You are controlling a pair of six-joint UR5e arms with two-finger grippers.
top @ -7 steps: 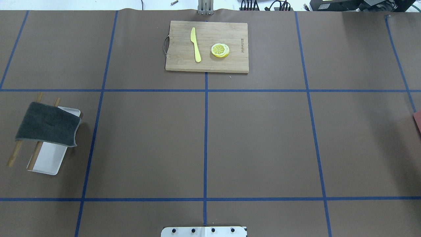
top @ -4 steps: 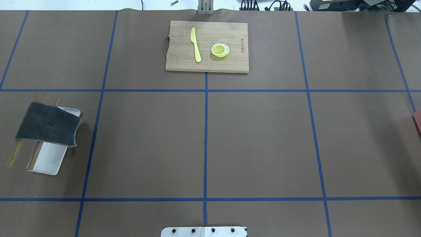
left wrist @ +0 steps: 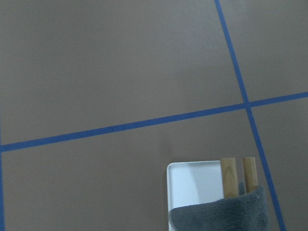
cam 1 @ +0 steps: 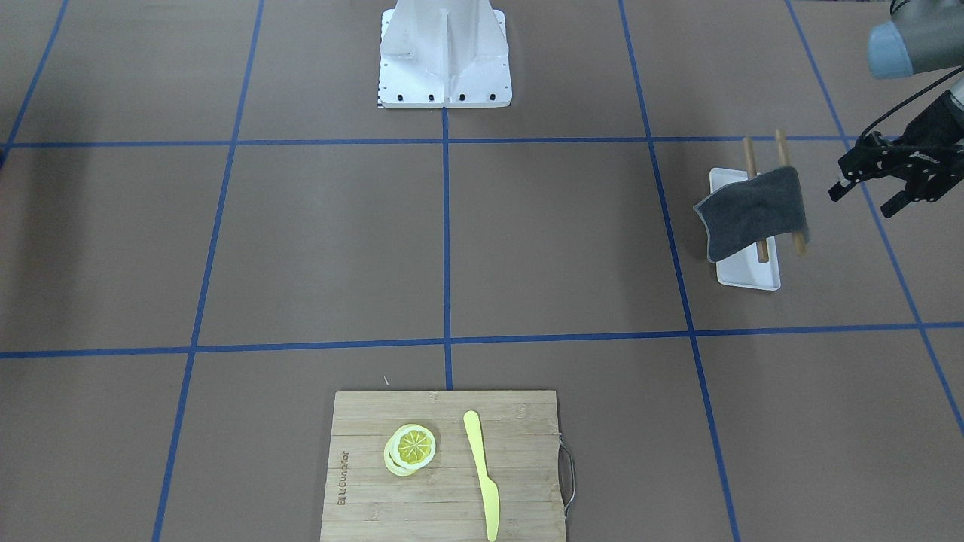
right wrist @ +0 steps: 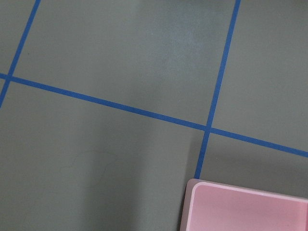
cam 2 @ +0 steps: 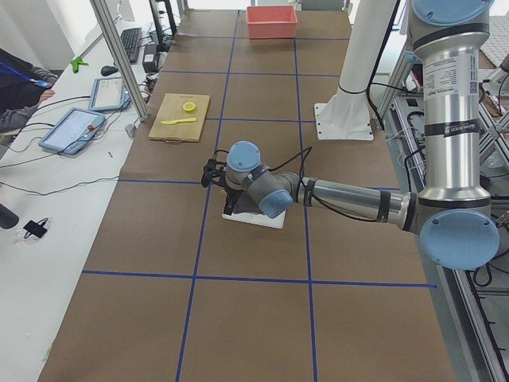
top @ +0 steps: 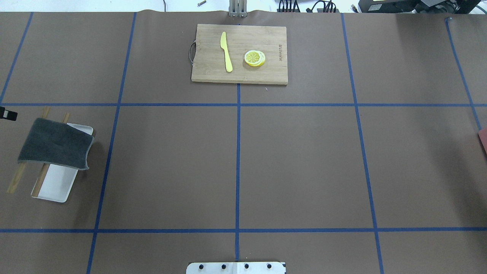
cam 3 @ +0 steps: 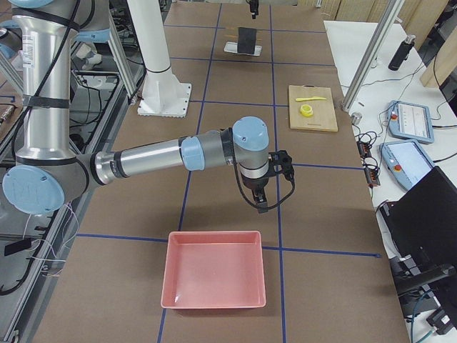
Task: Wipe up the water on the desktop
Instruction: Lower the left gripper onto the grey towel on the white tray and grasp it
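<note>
The desktop (top: 304, 163) is a wide brown surface crossed by blue tape lines; I cannot make out water on it. A dark grey cloth (top: 55, 144) hangs over two wooden sticks (top: 16, 182) on a white tray (top: 57, 186) at the left. It also shows in the front view (cam 1: 753, 211) and the left wrist view (left wrist: 221, 214). My left gripper (cam 1: 864, 197) hovers just outside the cloth, open and empty; only its tip (top: 7, 113) shows in the overhead view. My right gripper (cam 3: 265, 194) shows only in the exterior right view, and it is open and empty.
A bamboo cutting board (top: 207, 72) with a yellow knife (top: 226, 51) and lemon slices (top: 255, 58) lies at the far middle. A pink tray (cam 3: 214, 279) sits at the right end, below the right gripper. The robot's base plate (cam 1: 444, 90) stands at the near middle.
The left gripper's tip has come into the overhead view at the left edge, beside the cloth. Nothing else has moved.
</note>
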